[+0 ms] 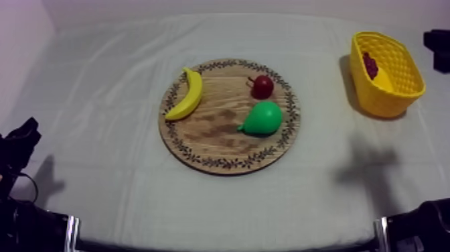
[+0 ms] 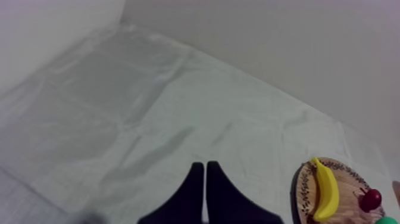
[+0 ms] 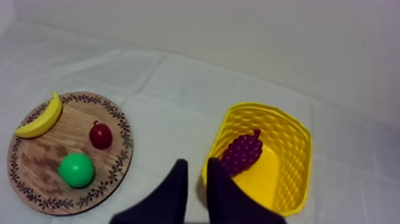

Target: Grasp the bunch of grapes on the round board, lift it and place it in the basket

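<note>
The purple bunch of grapes (image 3: 241,152) lies inside the yellow basket (image 3: 293,156), also seen at the table's far right as grapes (image 1: 369,65) in the basket (image 1: 400,80). The round wooden board (image 1: 213,137) in the middle carries a banana (image 1: 187,94), a small red fruit (image 1: 262,86) and a green pear (image 1: 262,118). My right gripper (image 3: 196,170) hangs high above the cloth just to the right of the basket, its fingers slightly apart with nothing between them. My left gripper (image 2: 204,168) is shut on nothing over bare cloth, low at the left edge (image 1: 20,142).
Grey-white cloth (image 1: 100,100) covers the table between the board and the left arm. A strip of cloth (image 1: 325,120) separates board and basket. A black part of the robot (image 1: 438,47) shows to the right of the basket at the right edge.
</note>
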Available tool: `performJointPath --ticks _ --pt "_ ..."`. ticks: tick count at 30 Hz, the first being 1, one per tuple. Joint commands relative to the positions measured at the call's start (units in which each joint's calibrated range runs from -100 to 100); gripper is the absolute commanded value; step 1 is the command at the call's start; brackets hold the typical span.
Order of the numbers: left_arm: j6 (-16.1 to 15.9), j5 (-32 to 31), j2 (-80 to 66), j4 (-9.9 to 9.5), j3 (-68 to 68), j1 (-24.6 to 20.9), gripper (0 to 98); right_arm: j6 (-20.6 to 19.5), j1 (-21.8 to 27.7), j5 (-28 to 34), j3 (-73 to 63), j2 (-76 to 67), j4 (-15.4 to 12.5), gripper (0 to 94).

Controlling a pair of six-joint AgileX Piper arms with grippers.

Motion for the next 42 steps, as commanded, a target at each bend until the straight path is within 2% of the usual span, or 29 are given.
performJointPath --ticks 1,9,23,32,35,42 --pt "0.0 0.0 0.0 0.0 0.0 0.0 0.1 -0.5 -0.6 -1.9 7.1 -7.3 0.3 4.7" --pt "0.0 0.0 0.0 0.0 0.0 0.0 0.1 -6.1 -4.6 -6.9 20.7 -18.8 4.9 0.6" --pt "0.0 0.0 0.0 0.0 0.0 0.0 0.1 -11.9 -5.3 -10.7 40.2 -32.7 8.3 0.2" --pt "0.0 0.0 0.0 0.0 0.0 0.0 0.1 -16.8 -4.5 -12.2 43.6 -34.6 11.4 0.2" --pt "0.0 0.0 0.0 0.0 0.0 0.0 0.1 -14.9 -4.3 -14.4 44.3 -34.7 11.7 0.2" --pt "0.0 0.0 0.0 0.0 0.0 0.0 0.1 -5.6 -4.2 -16.2 44.7 -34.7 11.9 0.2"
